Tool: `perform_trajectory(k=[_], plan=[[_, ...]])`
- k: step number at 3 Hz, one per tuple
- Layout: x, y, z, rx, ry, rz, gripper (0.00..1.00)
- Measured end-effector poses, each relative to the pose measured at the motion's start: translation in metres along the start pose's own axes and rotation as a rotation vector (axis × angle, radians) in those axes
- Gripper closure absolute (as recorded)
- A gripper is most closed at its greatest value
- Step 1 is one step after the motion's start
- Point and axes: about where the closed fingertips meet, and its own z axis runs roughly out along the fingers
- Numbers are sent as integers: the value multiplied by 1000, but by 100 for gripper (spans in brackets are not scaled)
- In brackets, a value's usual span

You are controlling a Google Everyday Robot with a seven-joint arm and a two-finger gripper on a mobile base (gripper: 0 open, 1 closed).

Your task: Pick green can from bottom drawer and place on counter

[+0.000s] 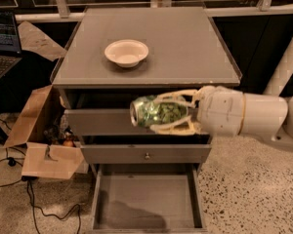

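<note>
The gripper (155, 112) is held in front of the top drawer (97, 122), its fingers clamped around the green can (164, 112). The can is carried on its side, just below the front edge of the counter (185, 48). The bottom drawer (151, 199) is pulled open beneath, and a cream bowl (126, 52) is set on the counter.

cream jaws around mottled green can (162, 112); grey counter (190, 48)
</note>
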Motion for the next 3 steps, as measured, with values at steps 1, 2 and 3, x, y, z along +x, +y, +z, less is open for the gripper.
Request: perform_trajectory(k=[1, 2, 3], plan=[[-15, -52, 4, 63, -3, -49, 100], [-25, -99, 16, 128, -15, -83, 100], [-25, -99, 16, 128, -15, -83, 100]])
